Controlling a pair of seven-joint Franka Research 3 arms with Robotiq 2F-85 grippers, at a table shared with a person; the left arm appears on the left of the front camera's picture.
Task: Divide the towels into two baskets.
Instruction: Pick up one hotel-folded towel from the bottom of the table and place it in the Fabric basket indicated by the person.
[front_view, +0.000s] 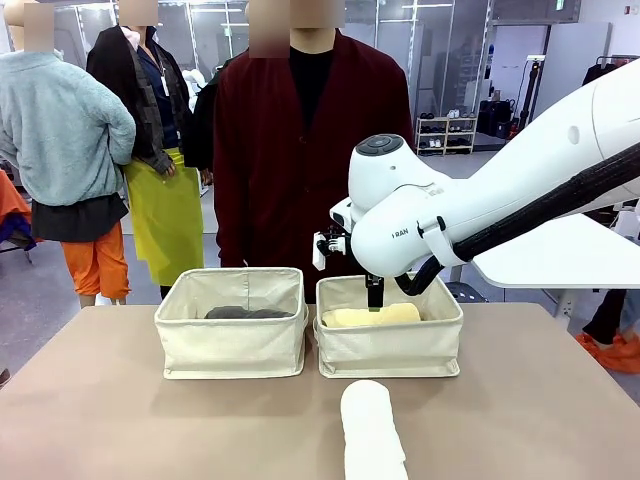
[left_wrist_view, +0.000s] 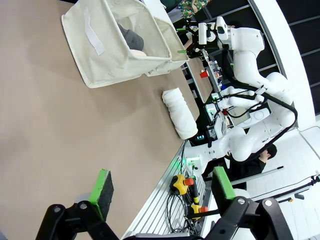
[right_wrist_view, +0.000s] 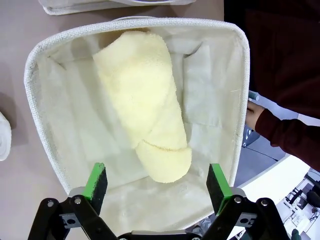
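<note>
Right gripper (right_wrist_view: 157, 181) hanging straight over right-hand cream canvas rectangular bin (front_view: 390, 348), green pads spread wide, pinching nothing. Pale yellow rolled terry towel (right_wrist_view: 145, 110) lying diagonally on that bin's floor, clear of both pads; reads as a finished drop, judging by the pose. Twin cream canvas bin (front_view: 230, 345) just beside at 9 o'clock, rims close together, holding dark grey rolled towel (front_view: 245, 313). Hint of a lighter roll next to it in left wrist view, cannot confirm. White rolled terry towel (front_view: 370, 430) alone on tan tabletop (front_view: 100, 400) at 6 o'clock, at robot edge, apart from both bins, long axis pointing to 12; probably next pick, lying within easy reach. Left gripper (left_wrist_view: 162, 189) off to the side above tabletop, pads spread, empty, seemingly kept out of the working arm's way. Person in dark red cardigan (front_view: 290, 150) at 12 o'clock behind bins, one hand (right_wrist_view: 252, 114) near right bin's far rim, not touching any towel. Destination for white roll unclear: depends on grey bin's count.
</note>
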